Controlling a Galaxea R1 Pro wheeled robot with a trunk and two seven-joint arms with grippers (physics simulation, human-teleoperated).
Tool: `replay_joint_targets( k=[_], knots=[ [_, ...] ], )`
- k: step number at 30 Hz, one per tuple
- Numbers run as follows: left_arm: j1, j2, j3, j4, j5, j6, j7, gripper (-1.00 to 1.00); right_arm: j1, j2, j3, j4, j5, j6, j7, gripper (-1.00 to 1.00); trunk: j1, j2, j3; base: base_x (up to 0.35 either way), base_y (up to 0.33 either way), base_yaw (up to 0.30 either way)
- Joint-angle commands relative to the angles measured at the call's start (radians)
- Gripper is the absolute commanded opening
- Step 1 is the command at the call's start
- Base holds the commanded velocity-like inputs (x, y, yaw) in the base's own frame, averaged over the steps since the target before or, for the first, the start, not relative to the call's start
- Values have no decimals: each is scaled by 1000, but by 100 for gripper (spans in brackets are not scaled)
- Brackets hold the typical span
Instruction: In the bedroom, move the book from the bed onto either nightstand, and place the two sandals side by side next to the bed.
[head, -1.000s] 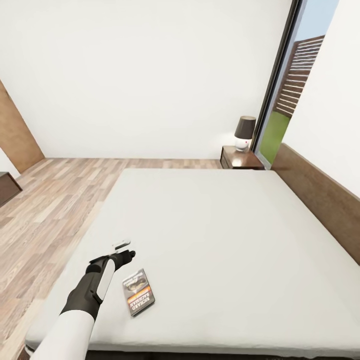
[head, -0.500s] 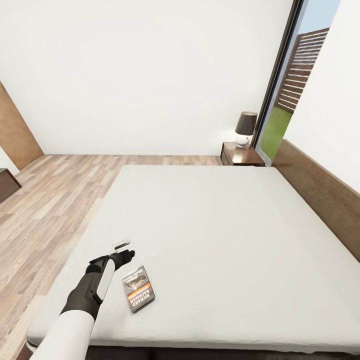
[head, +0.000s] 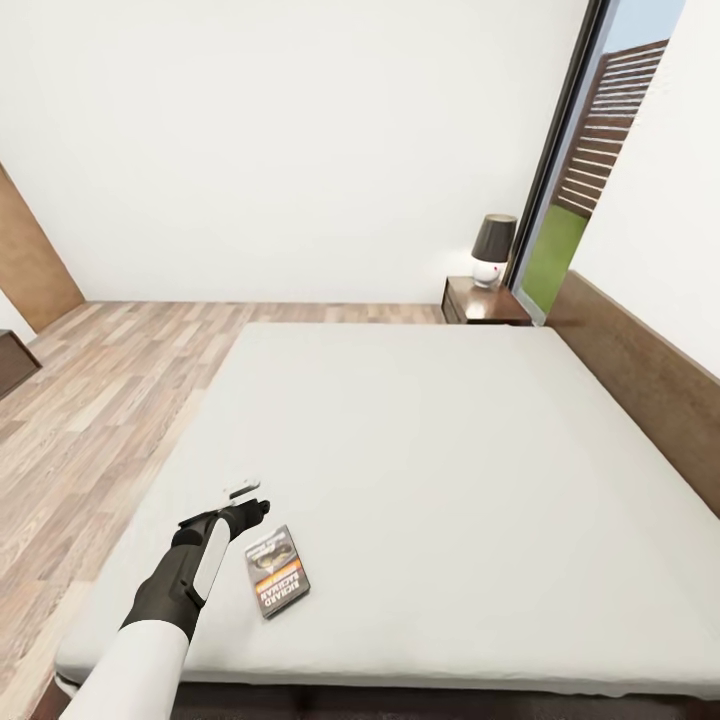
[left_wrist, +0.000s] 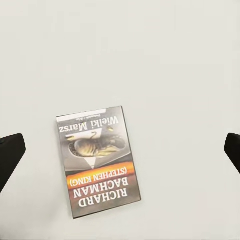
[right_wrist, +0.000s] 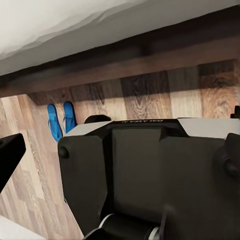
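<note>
Your left gripper (head: 243, 498) hovers spread wide, empty, above the book (head: 277, 584), which lies flat near the bed's (head: 450, 450) near-left corner. Your right gripper is open and empty.

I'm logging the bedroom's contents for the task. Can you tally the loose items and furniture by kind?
Books: 1
Blue sandals: 2
Beds: 1
Nightstands: 1
Lamps: 1
Total: 6
</note>
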Motion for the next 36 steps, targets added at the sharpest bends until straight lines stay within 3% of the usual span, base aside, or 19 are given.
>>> replay_joint_targets(
  k=[1, 36],
  knots=[
    [-1, -1, 2, -2, 11, 5, 7, 100, -1, 0, 2, 1, -10, 3, 4, 100, 0, -2, -3, 0, 0, 0],
    [-1, -1, 2, -2, 12, 5, 5, 100, -1, 0, 2, 1, -10, 3, 4, 100, 0, -2, -58, 0, 0, 0]
  ],
)
